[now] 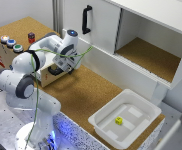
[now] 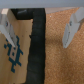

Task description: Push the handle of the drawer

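Fingers point(image 2: 71, 30) of my pincer point(image 2: 39, 31) stand wide apart, holding nothing, on each side of the short black bar handle point(image 2: 36, 47) on the flat tan front of the pale wooden drawer point(image 2: 15, 55), in the box with round coloured buttons point(image 1: 11, 43).

No word, number or brand can be read in either view. The nearest things to signs are a blue blocky printed pattern on the drawer point(image 2: 15, 50) front in the wrist view — not legible — and a small red mark on the wooden box point(image 1: 1, 61), too blurred to make out.
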Controlling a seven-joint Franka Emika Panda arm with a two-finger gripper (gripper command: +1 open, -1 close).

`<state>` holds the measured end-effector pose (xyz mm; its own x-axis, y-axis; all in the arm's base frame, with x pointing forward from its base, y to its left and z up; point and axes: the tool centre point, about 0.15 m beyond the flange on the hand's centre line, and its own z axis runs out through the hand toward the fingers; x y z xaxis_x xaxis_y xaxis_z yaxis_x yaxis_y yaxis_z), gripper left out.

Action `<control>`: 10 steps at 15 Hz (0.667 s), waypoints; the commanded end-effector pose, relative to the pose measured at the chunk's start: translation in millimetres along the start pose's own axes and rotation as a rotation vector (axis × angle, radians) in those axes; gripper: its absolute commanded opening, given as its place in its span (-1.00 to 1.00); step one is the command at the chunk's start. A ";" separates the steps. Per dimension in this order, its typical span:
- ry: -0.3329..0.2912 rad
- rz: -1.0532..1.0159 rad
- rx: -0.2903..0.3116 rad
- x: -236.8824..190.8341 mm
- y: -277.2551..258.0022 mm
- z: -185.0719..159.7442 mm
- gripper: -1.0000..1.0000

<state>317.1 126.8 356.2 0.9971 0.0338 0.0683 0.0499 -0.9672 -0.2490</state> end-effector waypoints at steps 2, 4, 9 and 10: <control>0.022 0.076 -0.048 17.8 -20.8 24.8 1.00; 0.015 0.084 -0.060 20.9 -17.1 26.4 1.00; -0.001 0.123 -0.067 23.7 -7.2 33.4 -1.00; -0.011 0.124 -0.071 23.2 -5.5 36.1 -1.00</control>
<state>329.3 142.9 343.2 0.9957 -0.0624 0.0689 -0.0465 -0.9761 -0.2122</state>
